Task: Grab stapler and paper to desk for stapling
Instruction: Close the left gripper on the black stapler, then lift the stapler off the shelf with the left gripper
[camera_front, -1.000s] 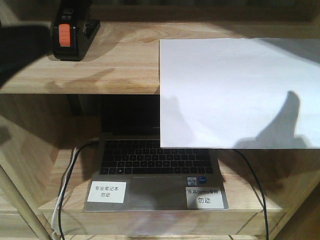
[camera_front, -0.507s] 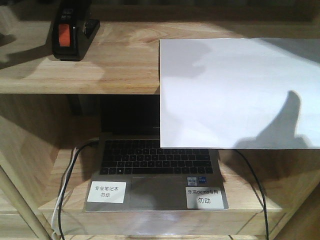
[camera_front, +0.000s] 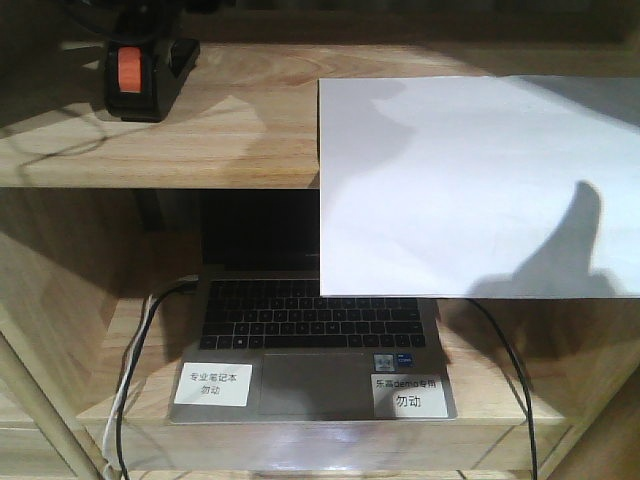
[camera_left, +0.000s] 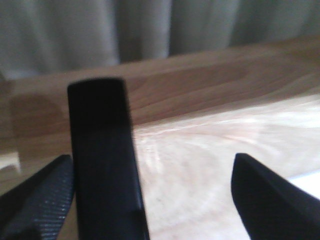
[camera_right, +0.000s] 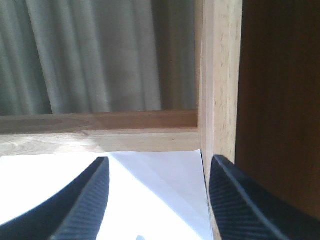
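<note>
The black stapler (camera_front: 135, 75) with its orange-red patch stands at the back left of the upper shelf (camera_front: 240, 130). My left gripper (camera_left: 152, 160) is open around it. In the left wrist view the stapler (camera_left: 102, 160) rises close to the left finger (camera_left: 40, 200), with a wide gap to the right one. The white paper (camera_front: 480, 185) lies on the right of the shelf and overhangs its front edge. My right gripper (camera_right: 157, 165) is open in front of the shelf, short of the paper's far right corner. The desk is out of view.
An open laptop (camera_front: 310, 340) with two white stickers sits on the lower shelf, with cables (camera_front: 125, 400) hanging at its left and right. A light wooden upright (camera_right: 220, 75) stands beyond my right finger. Grey curtain hangs behind the shelf.
Dark parts of my left arm have come into the top left of the front view, over the stapler. The broad shadow on the left of the shelf has shrunk. Paper and stapler have not moved.
</note>
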